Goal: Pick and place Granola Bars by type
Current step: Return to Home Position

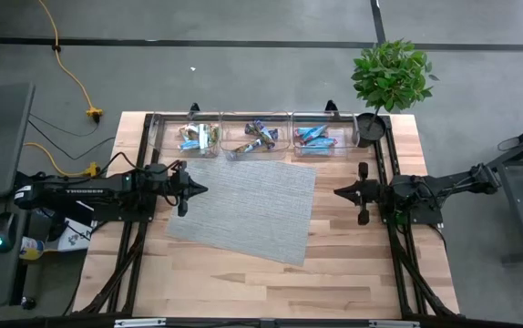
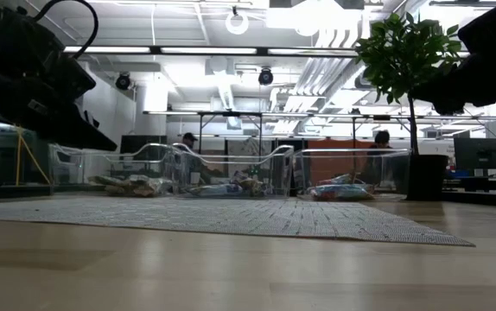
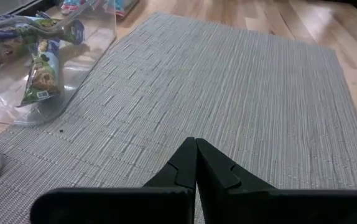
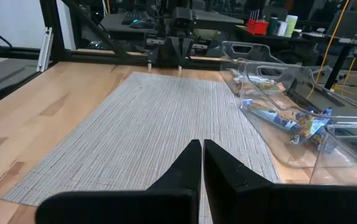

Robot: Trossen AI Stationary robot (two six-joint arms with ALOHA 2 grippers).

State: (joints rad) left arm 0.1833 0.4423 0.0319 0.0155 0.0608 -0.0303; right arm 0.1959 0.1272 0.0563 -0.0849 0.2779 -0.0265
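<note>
High view: your left gripper and right gripper sit closed, empty; retracting low could snag the mat.

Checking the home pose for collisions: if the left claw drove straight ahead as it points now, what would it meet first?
Hard to say whether the mat or the right claw; the right claw faces it across the gray mat, though their heights are hard to judge.

A grey woven mat lies skewed across the pale wooden table. At the table's far right corner stands a leafy potted plant. A yellow cable snakes over the grey floor beyond the table, and a person shows far back in the room.
</note>
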